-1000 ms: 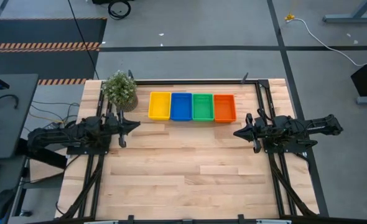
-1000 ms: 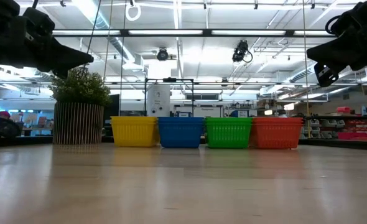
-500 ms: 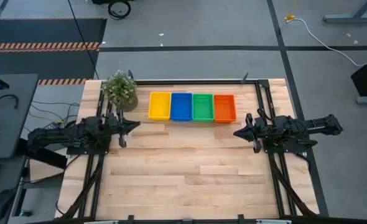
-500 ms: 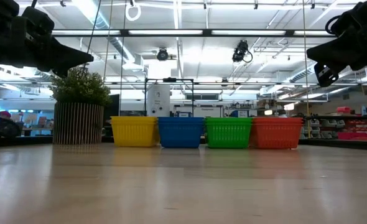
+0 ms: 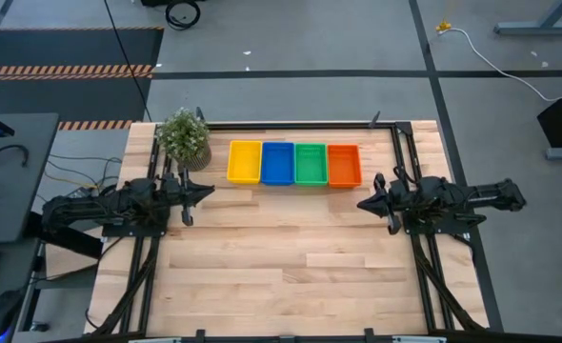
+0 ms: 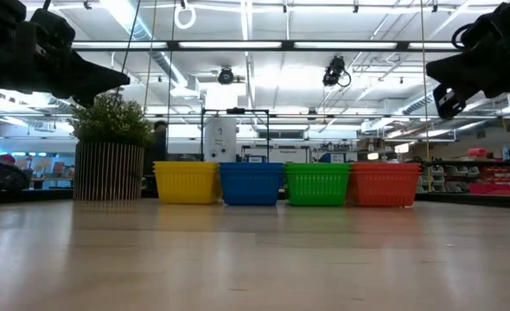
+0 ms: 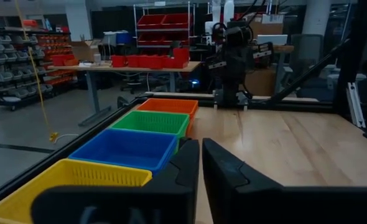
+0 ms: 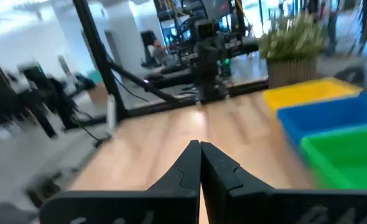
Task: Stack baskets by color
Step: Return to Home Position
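Observation:
Yellow [image 5: 244, 161], blue [image 5: 277, 163], green [image 5: 311, 163] and orange [image 5: 344, 165] baskets stand side by side in a row at the table's far side, bottoms on the wood. Whether each is one basket or a stack, I cannot tell. My left gripper [image 5: 211, 193] hovers shut over the table's left side, pointing level toward the right, nearer than the yellow basket [image 7: 65, 180]. My right gripper [image 5: 361, 204] hovers shut over the right side, pointing level toward the left, nearer than the orange basket [image 6: 385, 183]. Both hang well above the tabletop and hold nothing.
A small potted green plant [image 5: 183, 136] stands at the far left corner, beside the yellow basket. Black frame rails [image 5: 291, 124] run along the table's far edge and sides. Bare wood [image 5: 291, 257] spreads between the arms and toward the near edge.

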`<state>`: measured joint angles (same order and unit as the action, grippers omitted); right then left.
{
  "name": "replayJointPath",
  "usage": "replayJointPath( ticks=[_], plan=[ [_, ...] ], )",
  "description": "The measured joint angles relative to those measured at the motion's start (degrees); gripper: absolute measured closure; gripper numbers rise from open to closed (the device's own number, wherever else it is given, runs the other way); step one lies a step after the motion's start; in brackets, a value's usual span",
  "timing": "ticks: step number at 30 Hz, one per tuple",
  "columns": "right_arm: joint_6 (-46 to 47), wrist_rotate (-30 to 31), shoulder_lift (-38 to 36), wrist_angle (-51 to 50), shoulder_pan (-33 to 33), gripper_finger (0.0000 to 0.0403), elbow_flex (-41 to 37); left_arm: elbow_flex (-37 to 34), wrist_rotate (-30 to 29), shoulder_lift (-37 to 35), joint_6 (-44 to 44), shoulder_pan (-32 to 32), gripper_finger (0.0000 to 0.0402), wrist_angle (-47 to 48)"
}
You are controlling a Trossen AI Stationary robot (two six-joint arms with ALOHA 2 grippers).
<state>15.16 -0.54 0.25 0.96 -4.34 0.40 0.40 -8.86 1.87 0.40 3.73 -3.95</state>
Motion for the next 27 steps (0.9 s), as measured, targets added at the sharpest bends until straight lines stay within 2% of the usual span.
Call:
replayJointPath(
  ticks=[5, 10, 15, 27],
  plan=[
    [-13.62, 0.07, 0.04, -0.15, 4.5, 0.0395, 0.0, 0.0, 0.06, 0.0, 0.0, -0.02, 0.0381, -0.18],
    [-10.57, 0.05, 0.04, -0.16, 6.79, 0.0395, 0.0, 0.0, 0.07, -0.02, 0.0, -0.02, 0.0374, -0.33],
    [-13.5, -0.1, 0.09, 0.41, 6.58, 0.0395, -0.02, 0.0, 0.07, -0.01, -0.02, -0.02, 0.037, -0.27],
    [-13.65, 0.05, 0.28, 0.52, 6.6, 0.0395, -0.02, 0.0, 0.07, -0.01, -0.04, -0.02, 0.0383, -0.29]
  ],
)
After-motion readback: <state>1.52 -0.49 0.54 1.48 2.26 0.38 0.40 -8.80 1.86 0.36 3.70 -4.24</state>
